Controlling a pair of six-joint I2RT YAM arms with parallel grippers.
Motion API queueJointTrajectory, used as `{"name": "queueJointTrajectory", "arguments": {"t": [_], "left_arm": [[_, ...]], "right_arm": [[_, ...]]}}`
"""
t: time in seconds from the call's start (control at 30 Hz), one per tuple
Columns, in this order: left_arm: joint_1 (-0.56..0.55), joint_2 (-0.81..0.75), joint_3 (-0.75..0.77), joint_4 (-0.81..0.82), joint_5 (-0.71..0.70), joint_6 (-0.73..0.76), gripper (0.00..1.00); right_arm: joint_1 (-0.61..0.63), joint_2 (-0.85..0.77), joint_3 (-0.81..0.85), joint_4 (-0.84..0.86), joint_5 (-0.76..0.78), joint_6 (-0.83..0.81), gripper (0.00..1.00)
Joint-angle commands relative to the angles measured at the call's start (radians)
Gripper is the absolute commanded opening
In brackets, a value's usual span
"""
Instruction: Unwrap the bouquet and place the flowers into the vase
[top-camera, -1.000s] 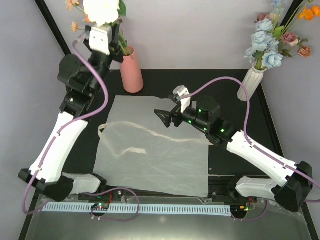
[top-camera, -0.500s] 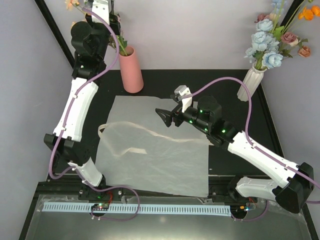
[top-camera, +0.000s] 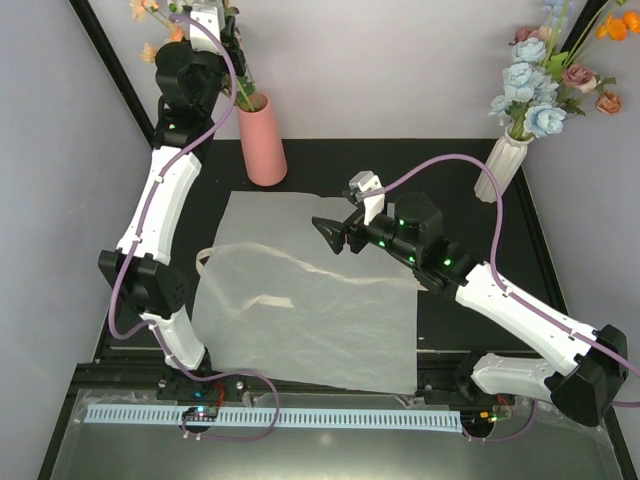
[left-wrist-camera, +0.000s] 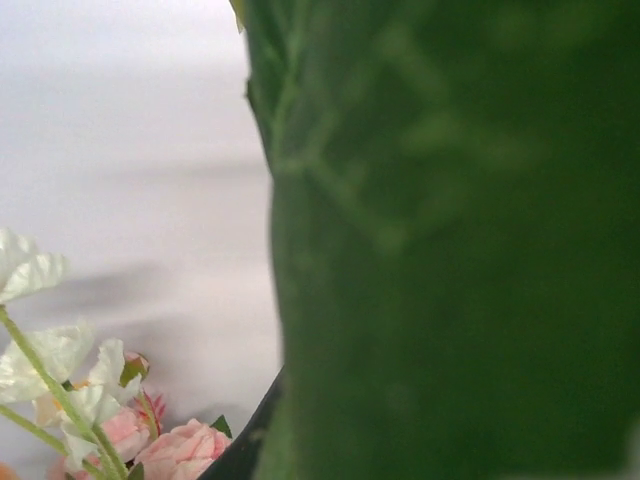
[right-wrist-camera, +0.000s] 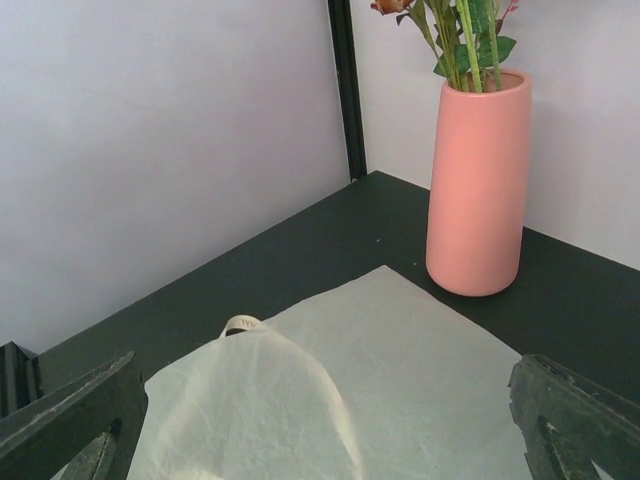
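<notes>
The salmon-pink vase (top-camera: 263, 140) stands at the back left, also seen in the right wrist view (right-wrist-camera: 478, 180). Green stems (right-wrist-camera: 465, 40) of the flowers (top-camera: 150, 50) reach into its mouth. My left gripper (top-camera: 228, 45) is high above the vase, shut on the flowers. In the left wrist view a green leaf (left-wrist-camera: 450, 250) fills most of the picture, with pink and cream blooms (left-wrist-camera: 180, 450) at the lower left. The cream wrapping paper (top-camera: 310, 300) lies spread flat, its ribbon (top-camera: 250, 265) loose under it. My right gripper (top-camera: 330, 235) hovers open over the paper's far edge, holding nothing.
A white ribbed vase (top-camera: 503, 165) with blue, mauve and orange flowers (top-camera: 545, 85) stands at the back right. A black frame post (top-camera: 105, 50) slants up at the back left. A white slotted rail (top-camera: 270, 415) runs along the near edge.
My left arm has stretched back, carrying the gripper and the flowers lower over the vase; the large cream bloom has left the top of the view. The right arm has not moved.
</notes>
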Motion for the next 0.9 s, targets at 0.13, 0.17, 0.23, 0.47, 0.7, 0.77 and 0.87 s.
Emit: {"name": "queueJointTrajectory", "arguments": {"t": [0.13, 0.17, 0.23, 0.47, 0.7, 0.77, 0.87], "left_arm": [[0.000, 0.079, 0.039, 0.002, 0.013, -0.037, 0.02], [0.000, 0.091, 0.040, 0.000, 0.013, -0.037, 0.02], [0.001, 0.111, 0.041, -0.006, 0.011, -0.035, 0.02], [0.008, 0.190, 0.063, -0.045, -0.005, -0.033, 0.04], [0.022, 0.288, 0.143, -0.106, -0.016, -0.021, 0.04], [0.026, 0.308, 0.161, -0.107, -0.019, -0.027, 0.05], [0.032, 0.332, 0.170, -0.088, -0.019, -0.032, 0.07]], "right_arm": [[0.002, -0.018, -0.001, 0.000, 0.027, -0.001, 1.00], [0.001, -0.017, 0.000, -0.001, 0.028, -0.001, 1.00], [0.002, -0.016, 0.000, -0.002, 0.029, -0.002, 1.00], [0.001, -0.015, 0.001, -0.005, 0.035, -0.003, 1.00], [0.002, -0.010, 0.002, -0.005, 0.036, -0.004, 1.00], [0.002, -0.008, 0.002, -0.005, 0.038, -0.003, 1.00], [0.001, -0.005, 0.002, -0.006, 0.039, -0.004, 1.00]]}}
